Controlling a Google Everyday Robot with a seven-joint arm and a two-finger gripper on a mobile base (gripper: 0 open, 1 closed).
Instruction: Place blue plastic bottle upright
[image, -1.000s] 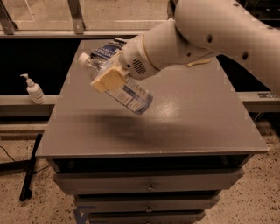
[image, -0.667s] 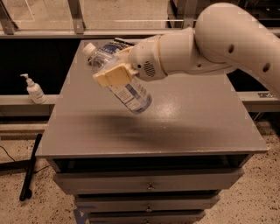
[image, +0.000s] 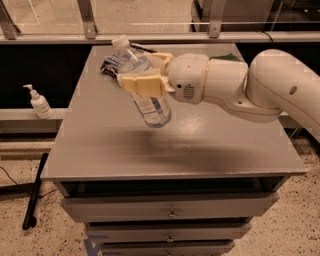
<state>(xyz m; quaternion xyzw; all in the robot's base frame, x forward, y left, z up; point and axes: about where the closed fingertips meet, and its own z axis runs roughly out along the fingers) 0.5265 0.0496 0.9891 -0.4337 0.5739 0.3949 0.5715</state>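
Observation:
The blue plastic bottle (image: 145, 92) is clear with a white cap at its upper left end and a pale blue-and-white label. It hangs above the grey table (image: 100, 145), tilted with the cap up and to the left and the base down and to the right. My gripper (image: 144, 75) is shut on the bottle around its middle, one cream finger in front and one behind. The white arm (image: 235, 85) reaches in from the right.
A dark blue crinkled snack bag (image: 112, 64) lies at the back left of the table, behind the bottle. A small white pump dispenser (image: 39, 102) stands on a low ledge to the left. Drawers sit under the tabletop. A railing runs along the back.
The arm has swung so the wrist points more to the left. The bottle has turned nearer to upright, its cap higher and its base at about the same height.

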